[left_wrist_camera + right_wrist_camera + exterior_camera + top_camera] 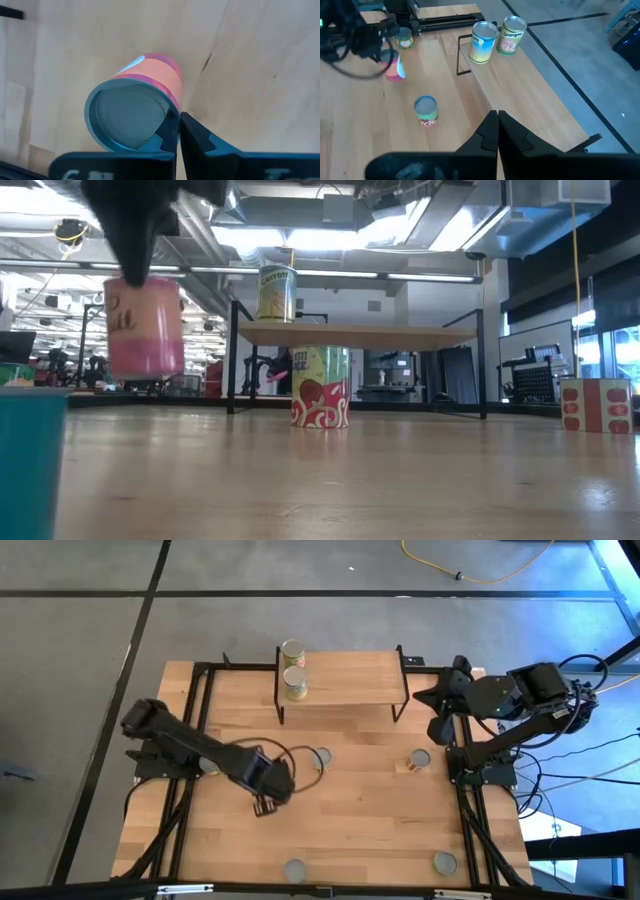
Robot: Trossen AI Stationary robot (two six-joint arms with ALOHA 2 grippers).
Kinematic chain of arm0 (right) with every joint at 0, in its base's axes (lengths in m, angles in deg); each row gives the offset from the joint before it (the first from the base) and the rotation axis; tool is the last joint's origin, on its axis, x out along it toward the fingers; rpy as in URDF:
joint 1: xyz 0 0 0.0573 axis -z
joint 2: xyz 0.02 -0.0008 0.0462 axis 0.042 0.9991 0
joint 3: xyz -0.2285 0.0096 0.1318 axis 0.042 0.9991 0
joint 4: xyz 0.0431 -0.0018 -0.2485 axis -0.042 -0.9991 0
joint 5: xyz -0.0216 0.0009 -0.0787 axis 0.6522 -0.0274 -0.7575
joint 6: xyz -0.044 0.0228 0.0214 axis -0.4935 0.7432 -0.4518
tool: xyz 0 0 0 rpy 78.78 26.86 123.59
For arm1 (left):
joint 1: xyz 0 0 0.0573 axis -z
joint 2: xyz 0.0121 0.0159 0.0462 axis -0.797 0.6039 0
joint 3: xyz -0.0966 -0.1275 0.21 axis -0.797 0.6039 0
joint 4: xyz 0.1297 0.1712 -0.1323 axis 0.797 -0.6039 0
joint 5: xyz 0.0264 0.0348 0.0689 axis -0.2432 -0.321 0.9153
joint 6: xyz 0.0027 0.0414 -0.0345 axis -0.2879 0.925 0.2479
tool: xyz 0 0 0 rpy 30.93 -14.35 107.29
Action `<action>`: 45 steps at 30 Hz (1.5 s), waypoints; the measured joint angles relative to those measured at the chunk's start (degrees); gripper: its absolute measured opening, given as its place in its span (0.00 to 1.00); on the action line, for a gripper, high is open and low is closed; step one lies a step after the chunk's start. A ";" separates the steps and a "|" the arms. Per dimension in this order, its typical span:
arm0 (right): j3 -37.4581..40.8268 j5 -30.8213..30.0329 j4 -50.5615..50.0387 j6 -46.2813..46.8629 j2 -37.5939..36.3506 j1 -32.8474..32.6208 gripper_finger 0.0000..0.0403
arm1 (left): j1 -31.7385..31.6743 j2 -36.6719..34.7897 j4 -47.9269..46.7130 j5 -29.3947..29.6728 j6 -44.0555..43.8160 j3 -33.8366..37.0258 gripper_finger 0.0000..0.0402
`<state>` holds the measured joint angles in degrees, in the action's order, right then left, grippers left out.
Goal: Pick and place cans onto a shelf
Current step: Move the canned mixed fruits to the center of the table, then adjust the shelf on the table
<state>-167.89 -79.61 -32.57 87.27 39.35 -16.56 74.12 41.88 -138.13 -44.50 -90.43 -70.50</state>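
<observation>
The left gripper (266, 802) grasps a pink-labelled can (145, 325) by its rim, lifted clear of the table (360, 830) for transfer to the shelf (350, 680), where two cans (293, 668) already stand. The left arm reaches mid-table. The right gripper (497, 131), clenched empty, waits beside the shelf.

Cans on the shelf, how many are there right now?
2. Both stand at the left end of the shelf: the back can at its far edge, the front can just ahead of it. None seems hidden there.
</observation>
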 joint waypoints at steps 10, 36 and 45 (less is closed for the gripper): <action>0.00 0.01 0.03 1.34 1.34 -0.01 0.01 | 1.82 7.51 1.79 -3.16 1.49 0.02 0.00; 0.00 3.12 -0.64 4.13 1.92 0.00 0.01 | 1.29 4.61 -0.04 -0.60 -3.04 -3.07 0.10; 4.59 6.82 0.43 4.27 5.70 1.73 0.01 | 1.34 3.64 -7.63 5.44 -2.95 -10.98 0.10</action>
<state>-163.30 -72.79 -32.14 91.54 45.05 -14.83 75.46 45.53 -145.76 -39.07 -93.39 -81.48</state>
